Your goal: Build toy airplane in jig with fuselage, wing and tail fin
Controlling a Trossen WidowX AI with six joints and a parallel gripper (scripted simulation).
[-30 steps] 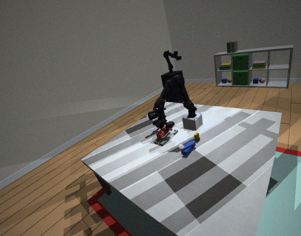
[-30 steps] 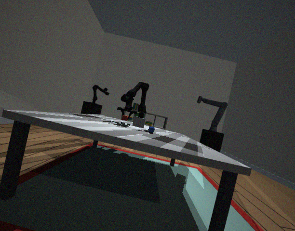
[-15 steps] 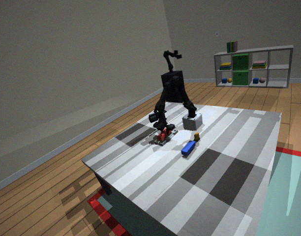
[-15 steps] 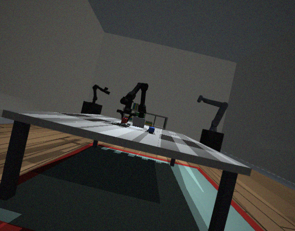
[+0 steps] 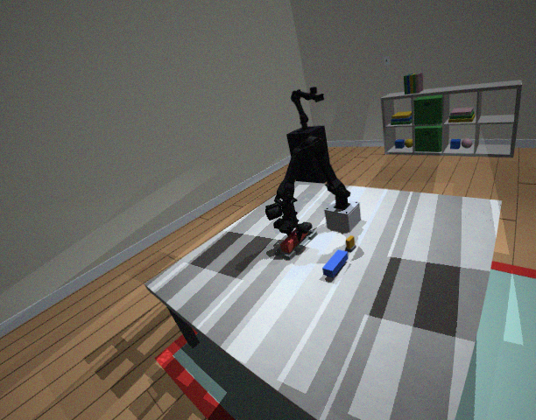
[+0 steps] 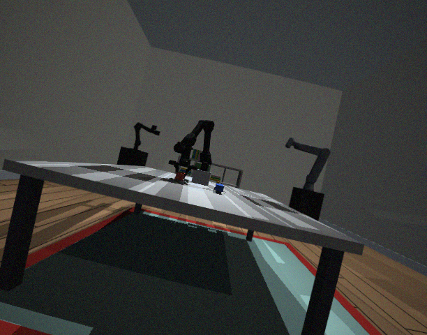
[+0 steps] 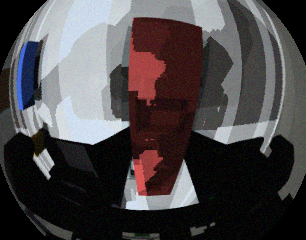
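Note:
The red fuselage [image 5: 287,245] [image 6: 179,176] [image 7: 165,75] is between the fingers of my gripper [image 5: 297,232] [image 7: 156,128], which is shut on it. The fuselage is low over the grey cradle [image 5: 313,234], lined up along it. The cradle is mostly hidden under the fuselage and fingers, and whether the fuselage lies fully flat in it cannot be told. The blue wing [image 5: 335,263] [image 6: 219,187] [image 7: 28,75] lies on the table, apart from the fuselage. The small yellow tail fin [image 5: 350,241] [image 7: 38,142] stands just behind the wing, near its far end.
The arm's grey base block [image 5: 342,218] [image 6: 201,177] stands behind the parts on the striped table [image 5: 277,311]. Other arms stand on black pedestals [image 6: 132,155] [image 6: 306,202] beyond the table. A shelf [image 5: 497,118] stands against the far wall.

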